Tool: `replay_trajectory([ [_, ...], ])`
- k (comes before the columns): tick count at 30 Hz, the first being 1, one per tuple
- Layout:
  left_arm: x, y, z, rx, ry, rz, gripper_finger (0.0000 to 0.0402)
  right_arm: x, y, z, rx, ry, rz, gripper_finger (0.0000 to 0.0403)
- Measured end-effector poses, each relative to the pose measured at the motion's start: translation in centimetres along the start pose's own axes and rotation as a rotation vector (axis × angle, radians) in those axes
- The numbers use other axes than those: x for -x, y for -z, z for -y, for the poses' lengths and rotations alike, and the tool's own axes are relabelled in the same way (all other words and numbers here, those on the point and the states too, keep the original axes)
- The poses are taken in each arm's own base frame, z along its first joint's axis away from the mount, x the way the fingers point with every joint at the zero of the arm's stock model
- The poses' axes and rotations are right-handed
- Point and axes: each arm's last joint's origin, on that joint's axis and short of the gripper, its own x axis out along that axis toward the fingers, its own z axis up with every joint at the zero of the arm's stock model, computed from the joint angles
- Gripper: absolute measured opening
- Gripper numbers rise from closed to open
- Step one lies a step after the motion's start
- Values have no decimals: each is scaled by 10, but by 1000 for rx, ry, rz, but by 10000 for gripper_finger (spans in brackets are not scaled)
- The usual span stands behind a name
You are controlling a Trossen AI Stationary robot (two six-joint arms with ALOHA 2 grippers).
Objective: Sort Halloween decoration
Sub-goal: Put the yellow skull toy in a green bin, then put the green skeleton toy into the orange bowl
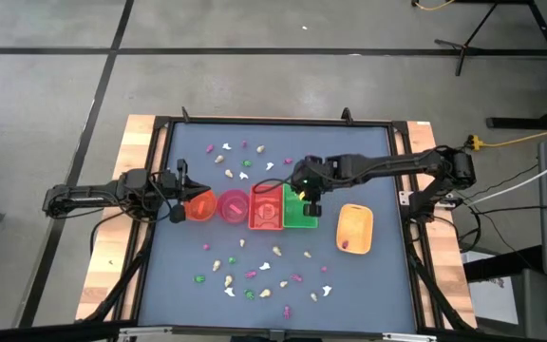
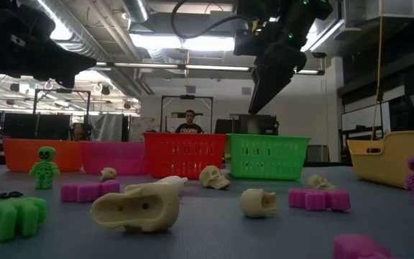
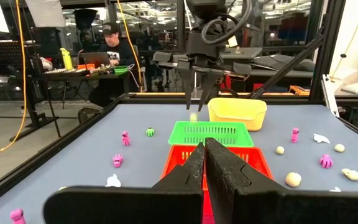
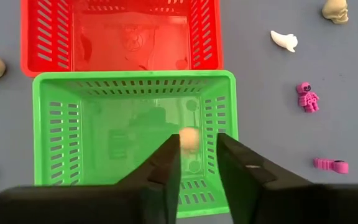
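My right gripper (image 4: 197, 163) hangs over the green basket (image 4: 55, 124), fingers parted, a cream trinket (image 4: 189, 139) just beyond their tips, falling or landed. More trinkets (image 1: 245, 275) dot the mat. They look light, hard and slick, best pinched across the middle. My left gripper (image 3: 205, 163) waits, pressed shut.

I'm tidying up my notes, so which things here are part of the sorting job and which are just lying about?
Part of the job:
- trinkets scattered on the table, e.g. pink skeleton, cream skull
- green basket, red basket, yellow tray
- right pincer over the green basket

Lying about:
- yellow cable on the floor
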Motion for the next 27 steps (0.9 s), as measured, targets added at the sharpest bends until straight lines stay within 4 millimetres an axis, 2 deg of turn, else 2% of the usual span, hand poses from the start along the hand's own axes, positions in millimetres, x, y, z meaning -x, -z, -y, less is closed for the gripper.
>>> replay_trajectory([
  [5,0,0,0,0,8,0,0,0,0,0,0,0,2,155],
  [11,0,0,0,0,9,0,6,0,0,0,0,0,1,181],
  [21,0,-7,0,12,13,77,107,0,0,0,0,0,1,183],
  [27,-2,-15,6,39,105,143,152,0,0,0,0,0,1,183],
])
